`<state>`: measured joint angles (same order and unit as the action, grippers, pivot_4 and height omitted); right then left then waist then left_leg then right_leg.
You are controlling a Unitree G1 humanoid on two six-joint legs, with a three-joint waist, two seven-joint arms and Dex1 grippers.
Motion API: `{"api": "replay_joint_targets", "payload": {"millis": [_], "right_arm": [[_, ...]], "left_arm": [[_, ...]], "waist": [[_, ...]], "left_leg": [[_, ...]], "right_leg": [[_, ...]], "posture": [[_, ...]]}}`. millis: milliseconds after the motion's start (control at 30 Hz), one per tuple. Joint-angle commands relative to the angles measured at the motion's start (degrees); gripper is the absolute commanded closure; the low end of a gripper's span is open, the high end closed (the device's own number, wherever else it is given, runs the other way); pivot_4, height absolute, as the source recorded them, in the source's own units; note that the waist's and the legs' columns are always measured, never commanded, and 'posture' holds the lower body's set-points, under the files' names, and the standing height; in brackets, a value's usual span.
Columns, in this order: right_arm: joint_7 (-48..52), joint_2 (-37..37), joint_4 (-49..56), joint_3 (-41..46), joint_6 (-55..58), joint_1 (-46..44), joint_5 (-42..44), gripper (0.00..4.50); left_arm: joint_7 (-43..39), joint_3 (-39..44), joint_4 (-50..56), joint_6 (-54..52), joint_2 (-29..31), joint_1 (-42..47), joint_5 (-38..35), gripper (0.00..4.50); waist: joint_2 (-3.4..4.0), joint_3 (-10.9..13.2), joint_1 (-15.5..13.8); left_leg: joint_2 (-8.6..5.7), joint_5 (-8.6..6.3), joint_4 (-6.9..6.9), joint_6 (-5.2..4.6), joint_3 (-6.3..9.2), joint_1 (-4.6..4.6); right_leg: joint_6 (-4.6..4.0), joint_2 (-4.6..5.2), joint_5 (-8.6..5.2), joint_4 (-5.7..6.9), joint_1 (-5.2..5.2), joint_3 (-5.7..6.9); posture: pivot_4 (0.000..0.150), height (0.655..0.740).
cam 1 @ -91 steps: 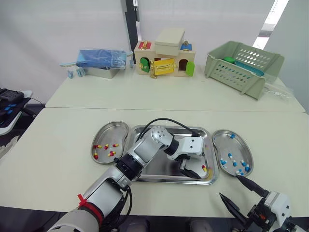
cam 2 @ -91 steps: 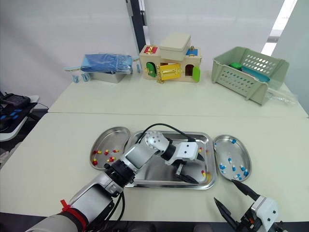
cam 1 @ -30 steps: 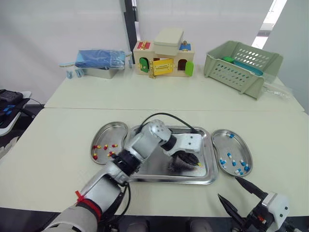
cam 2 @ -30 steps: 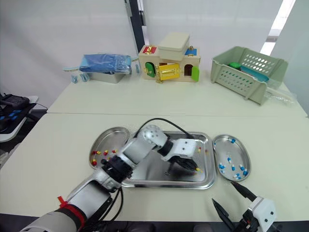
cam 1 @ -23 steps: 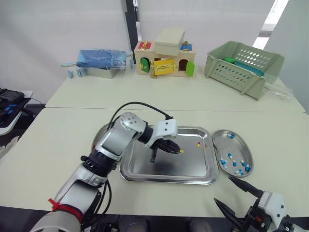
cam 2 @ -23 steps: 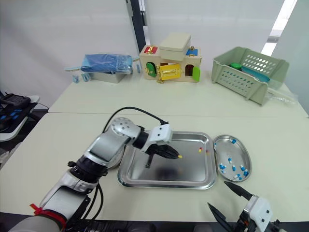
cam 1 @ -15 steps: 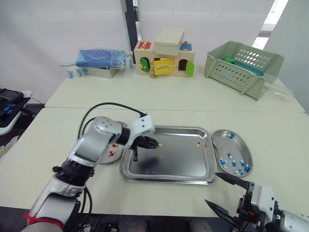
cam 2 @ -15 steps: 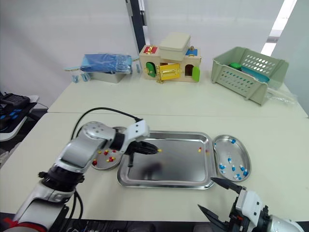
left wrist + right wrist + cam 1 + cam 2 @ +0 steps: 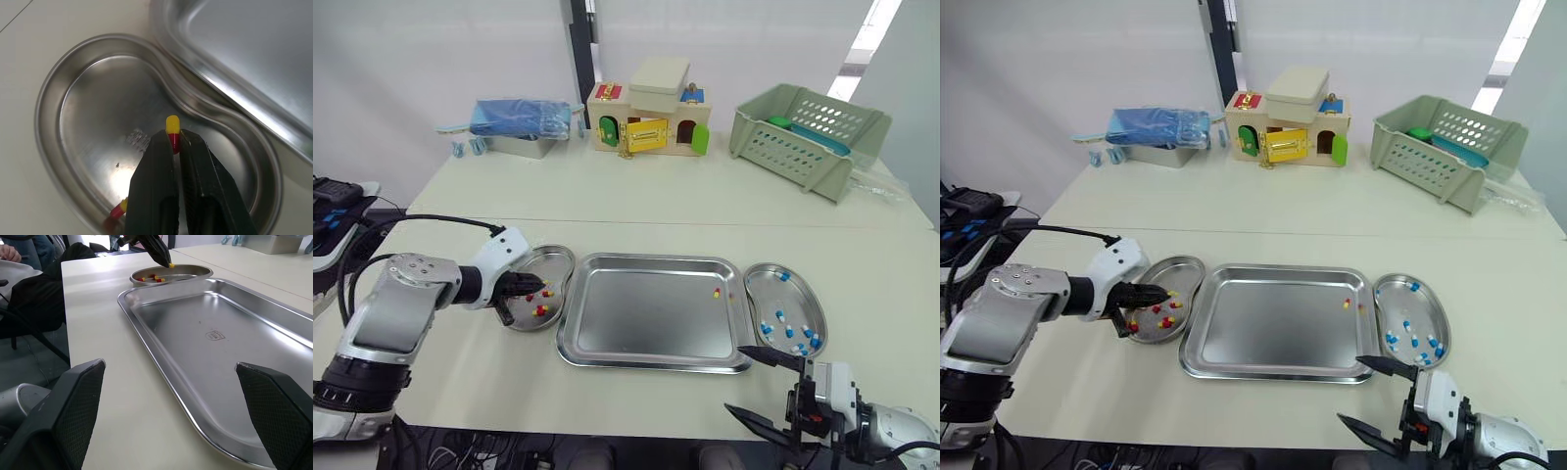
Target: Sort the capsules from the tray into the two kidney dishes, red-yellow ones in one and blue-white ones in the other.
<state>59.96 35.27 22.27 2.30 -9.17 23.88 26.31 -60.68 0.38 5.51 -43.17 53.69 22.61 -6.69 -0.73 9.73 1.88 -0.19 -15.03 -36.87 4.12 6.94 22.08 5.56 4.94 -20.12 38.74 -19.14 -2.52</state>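
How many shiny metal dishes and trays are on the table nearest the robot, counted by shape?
Kidney shape: 2, the left kidney-shaped steel dish and the right kidney-shaped steel dish
Rectangle shape: 1, the flat rectangular steel tray
Total: 3

The right gripper [image 9: 169, 364] has its two black fingers [image 9: 80, 401] spread wide, straddling the near rim of the tray [image 9: 195, 313], whose bare steel floor runs off toward two o'clock. At twelve o'clock, just past the tray's far corner, sits the dish [image 9: 195, 271], with a few red-yellow capsules [image 9: 152, 278] in it. Above the dish, the left gripper [image 9: 167, 262] pinches one capsule [image 9: 171, 266], yellow end showing. At ten o'clock, beyond the table [image 9: 98, 308] edge, is a person's hand [image 9: 7, 253].
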Motion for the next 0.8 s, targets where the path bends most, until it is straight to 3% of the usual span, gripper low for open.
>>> {"api": "replay_joint_targets", "payload": {"millis": [33, 533, 633, 800], "right_arm": [[0.7, -0.5, 0.3, 0.0, -0.7, -0.2, 1.4, 0.00], [-0.2, -1.5, 0.1, 0.4, -2.0, 0.5, 0.4, 0.00], [-0.3, -1.9, 0.1, 0.7, -2.9, 1.7, 0.1, 0.00], [-0.4, -2.1, -0.4, 0.6, -3.5, 1.6, -0.1, 0.00]], "left_arm": [[1.0, 1.2, -0.7, 1.2, 0.8, 0.1, -0.6, 4.48], [1.8, -1.2, -1.6, 0.7, 0.2, 0.8, -1.7, 4.48], [1.6, -2.2, -2.2, 0.4, 0.2, 1.7, -1.5, 3.78], [1.8, -3.1, -2.2, 0.2, -0.1, 2.3, -1.8, 2.17]], "waist": [[0.00, 0.0, 0.0], [0.00, 0.0, 0.1], [0.00, 0.0, 0.0], [0.00, 0.0, 0.1]], "left_leg": [[0.00, 0.00, 0.00, 0.00, -0.01, 0.00], [0.00, 0.00, 0.00, 0.00, -0.01, 0.00], [0.00, 0.00, 0.00, 0.00, -0.01, 0.00], [0.00, 0.00, 0.00, 0.00, -0.02, 0.00]], "right_leg": [[0.00, 0.00, 0.00, 0.00, 0.00, -0.01], [-0.03, 0.00, -0.03, 0.10, -0.06, -0.01], [-0.03, 0.00, -0.03, 0.10, -0.06, -0.01], [-0.03, 0.00, -0.03, 0.10, -0.07, -0.01]], "posture": [[0.150, 0.7400], [0.150, 0.7400], [0.150, 0.7400], [0.150, 0.7400]]}}
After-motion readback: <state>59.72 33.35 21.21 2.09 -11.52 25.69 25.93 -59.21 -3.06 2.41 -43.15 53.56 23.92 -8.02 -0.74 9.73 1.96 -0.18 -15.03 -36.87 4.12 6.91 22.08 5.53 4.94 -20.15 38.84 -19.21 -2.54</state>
